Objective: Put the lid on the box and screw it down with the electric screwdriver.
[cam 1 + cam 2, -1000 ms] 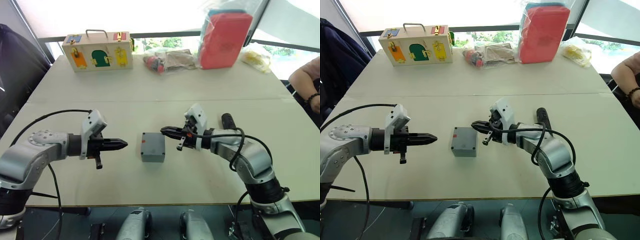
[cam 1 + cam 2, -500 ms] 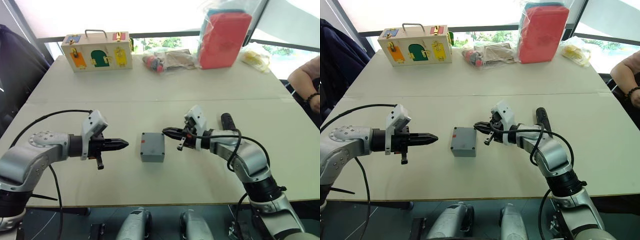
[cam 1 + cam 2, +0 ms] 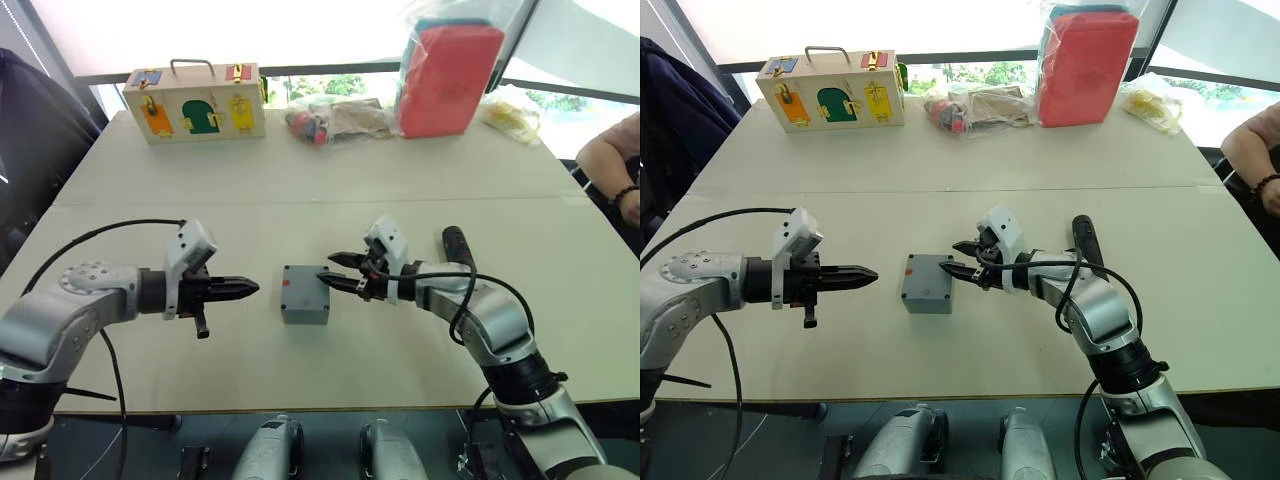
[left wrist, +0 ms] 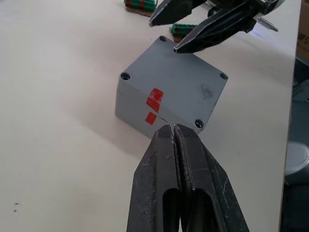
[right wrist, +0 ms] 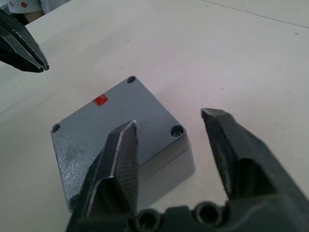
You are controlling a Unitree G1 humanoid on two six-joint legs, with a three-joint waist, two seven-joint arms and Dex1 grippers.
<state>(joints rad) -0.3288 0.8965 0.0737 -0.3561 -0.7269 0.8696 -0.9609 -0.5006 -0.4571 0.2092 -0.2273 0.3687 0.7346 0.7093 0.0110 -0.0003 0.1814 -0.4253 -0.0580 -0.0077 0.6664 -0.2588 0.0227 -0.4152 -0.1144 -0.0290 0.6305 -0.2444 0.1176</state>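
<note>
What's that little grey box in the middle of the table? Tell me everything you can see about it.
The box is a small, square, grey enclosure, apparently plastic, sitting flat on the pale table. Its lid is already on, with a recessed screw hole at each corner and a seam below. Small red marks sit on the side facing the shut left gripper. The open right gripper reaches over its opposite edge; contact cannot be judged.
</note>
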